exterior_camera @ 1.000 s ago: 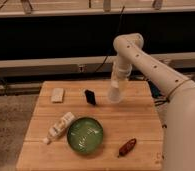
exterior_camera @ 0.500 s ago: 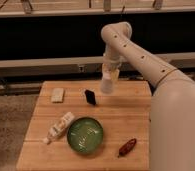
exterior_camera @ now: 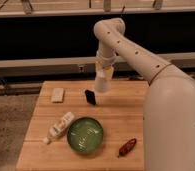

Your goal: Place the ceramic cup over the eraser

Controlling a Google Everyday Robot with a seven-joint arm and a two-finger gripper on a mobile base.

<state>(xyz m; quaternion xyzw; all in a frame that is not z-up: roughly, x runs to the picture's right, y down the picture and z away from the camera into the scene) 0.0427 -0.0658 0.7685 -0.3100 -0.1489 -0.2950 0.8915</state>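
The black eraser (exterior_camera: 90, 96) stands on the wooden table (exterior_camera: 121, 120), near its back middle. The white ceramic cup (exterior_camera: 101, 83) hangs rim-down in the air just above and to the right of the eraser, held at the end of my arm. My gripper (exterior_camera: 104, 71) is right above the cup, at the end of the white arm that comes in from the right. The cup does not touch the eraser.
A pale beige block (exterior_camera: 57, 94) lies at the table's back left. A white bottle (exterior_camera: 58, 127) lies on its side at the left front. A green bowl (exterior_camera: 85, 135) sits front middle. A reddish-brown object (exterior_camera: 127, 147) lies front right.
The arm has swung left and lifted, carrying the cup from a little farther right to just above and right of the eraser. The other things have not moved.
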